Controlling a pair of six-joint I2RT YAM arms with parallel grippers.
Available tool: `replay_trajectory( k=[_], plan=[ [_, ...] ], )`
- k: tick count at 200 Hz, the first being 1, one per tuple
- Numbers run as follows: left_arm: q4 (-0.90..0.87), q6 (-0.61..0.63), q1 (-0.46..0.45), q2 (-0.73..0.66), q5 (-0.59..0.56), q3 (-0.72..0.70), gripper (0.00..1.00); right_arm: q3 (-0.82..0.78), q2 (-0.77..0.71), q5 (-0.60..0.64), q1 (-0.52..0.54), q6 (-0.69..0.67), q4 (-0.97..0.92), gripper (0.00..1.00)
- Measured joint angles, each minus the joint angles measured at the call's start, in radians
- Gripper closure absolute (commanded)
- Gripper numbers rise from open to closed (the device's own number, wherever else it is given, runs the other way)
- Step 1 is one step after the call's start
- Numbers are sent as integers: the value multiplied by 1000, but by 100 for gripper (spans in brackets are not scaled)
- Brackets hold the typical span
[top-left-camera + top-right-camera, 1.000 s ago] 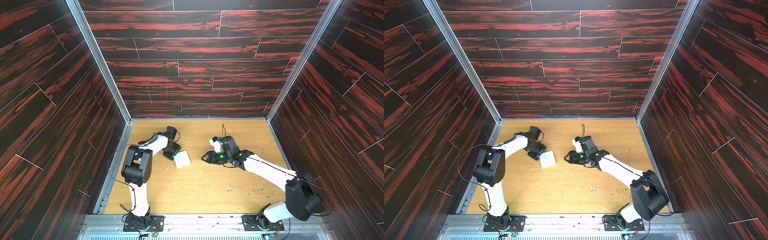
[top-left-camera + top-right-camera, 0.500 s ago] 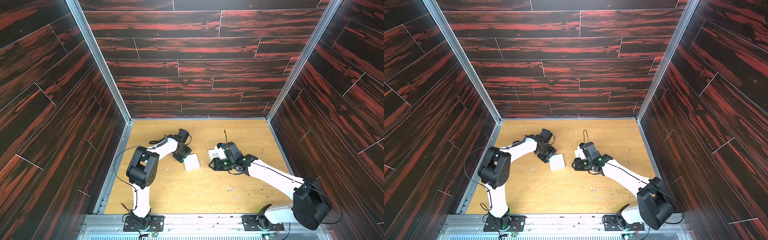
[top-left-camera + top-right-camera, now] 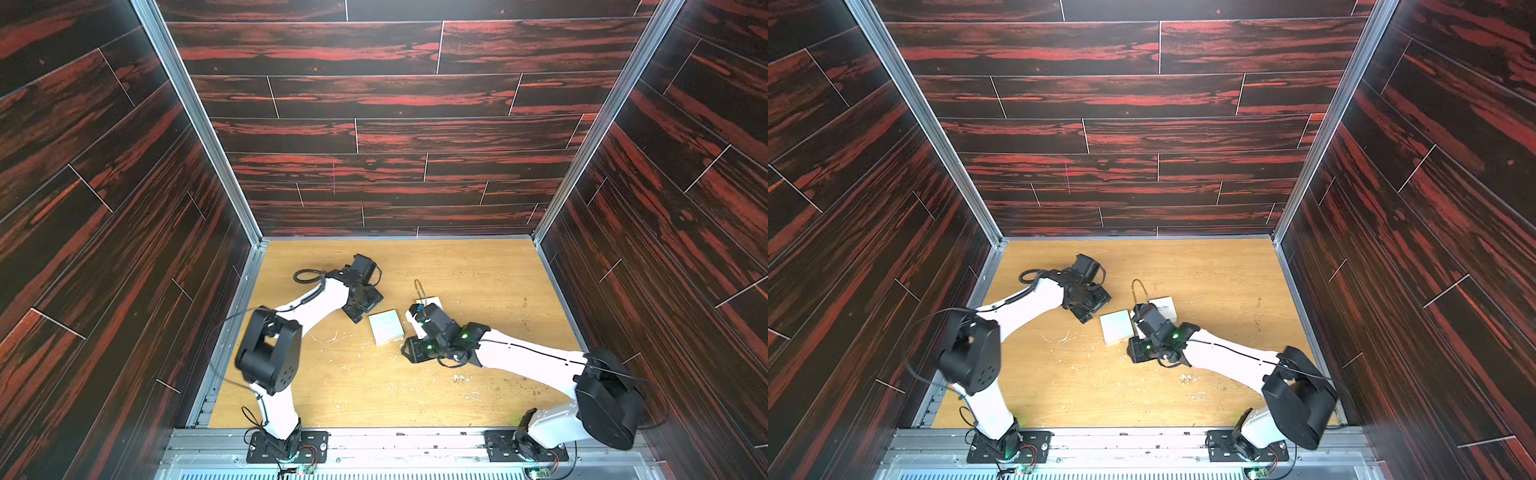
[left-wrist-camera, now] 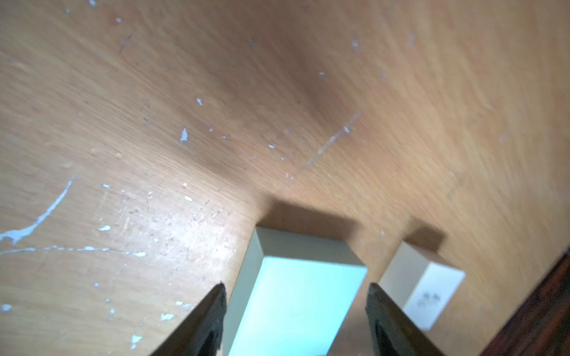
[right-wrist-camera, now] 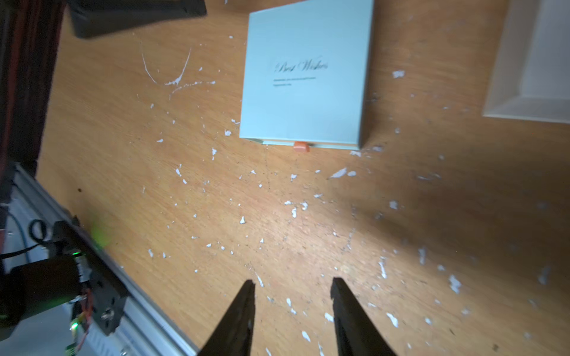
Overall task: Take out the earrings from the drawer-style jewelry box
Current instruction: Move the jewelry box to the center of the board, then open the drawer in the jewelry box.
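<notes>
1. Left gripper (image 4: 296, 308): the jaws stand wide apart. Its black fingertips (image 4: 218, 308) flank the near end of a flat pale teal square cardboard box (image 4: 308, 277). A sliver of gap shows at each side, so no grip is evident. In both top views this gripper (image 3: 357, 314) (image 3: 1084, 316) sits at one corner of the teal box (image 3: 386, 328) (image 3: 1117, 328).
2. Right gripper (image 5: 293, 296): the jaws are parted with nothing between them, over the bare light wooden table (image 5: 216, 200), which is flecked with white chips. The teal box lies ahead of its tips and well apart from them. The box's tan edge, with a small orange tab (image 5: 301, 147), faces the gripper, and dark script shows on the lid.
3. Drawer-style jewelry box (image 4: 428, 286): the teal box with the orange tab. A small white rectangular cardboard box with faint dark lettering lies just outside one left fingertip, beside the teal box and not touching it.
4. In both top views the white box (image 3: 430, 302) (image 3: 1163, 308) sits behind the right gripper, partly covered by that arm's wrist. Neither tool touches it.
5. Earrings: too small to make out in any view.
</notes>
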Motion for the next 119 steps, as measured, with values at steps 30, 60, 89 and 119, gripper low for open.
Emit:
replay_trajectory(
  k=[30, 60, 89, 119],
  plan=[
    [65, 101, 11, -68, 80, -120, 34, -4, 52, 40, 28, 36, 92, 60],
    [151, 151, 12, -79, 160, -206, 37, -2, 112, 69, 28, 63, 158, 61],
    [194, 174, 12, -79, 201, -243, 42, 23, 188, 81, 29, 90, 175, 62],
    [225, 195, 12, -79, 208, -250, 44, 51, 236, 92, 29, 106, 187, 63]
  ],
)
